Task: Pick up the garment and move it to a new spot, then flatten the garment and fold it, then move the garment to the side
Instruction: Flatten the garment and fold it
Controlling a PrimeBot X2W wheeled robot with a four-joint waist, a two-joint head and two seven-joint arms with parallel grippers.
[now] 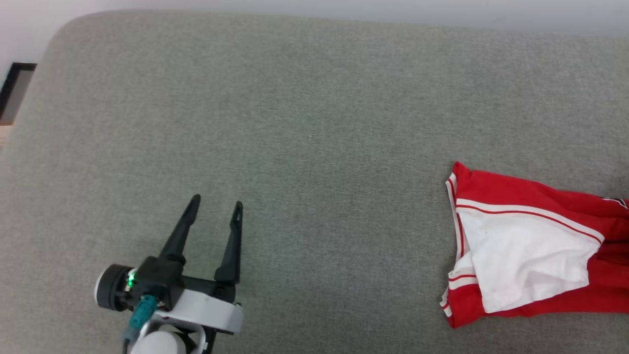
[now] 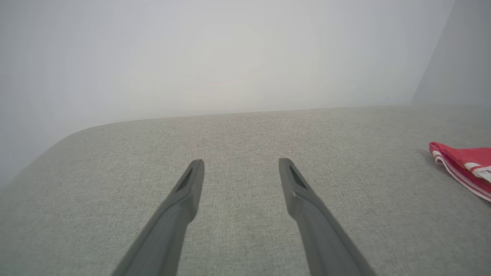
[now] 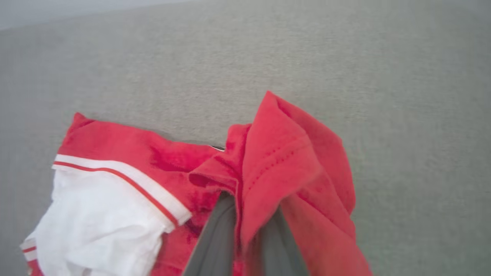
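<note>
Between the fingers of my right claw: a fold of the garment, red jersey, hem stitching showing on the raised peak. The claw is pinched narrow on it, with the fingertips buried in cloth, so I cannot tell how deep the bite goes. Judgement: a shallow bite on soft jersey could slip free once the weight comes on. A one-point hold also means the shirt would hang like a rope and land bunched, making more flattening work later. Beside the pinch the shirt lies crumpled, white sleeve turned over the red body, striped trim along its seam. If I drag rather than lift, the woven cover may catch it and roll that sleeve under. Off to the other side, my left claw is spread wide over bare cover, holding nothing and well apart from the shirt, so no second hold is ready if the first fails. Head view puts the shirt at the far right edge of what I can see, partly cut off, so a misjudged carry could go unseen. Surface: grey upholstered pad, coarse weave, matte, soft-looking, rounded corner at far left. It looks more bed or cushion than table; cannot tell which. Beyond it: plain pale wall, featureless. A dark-framed object sits past the left corner, identity unclear.
</note>
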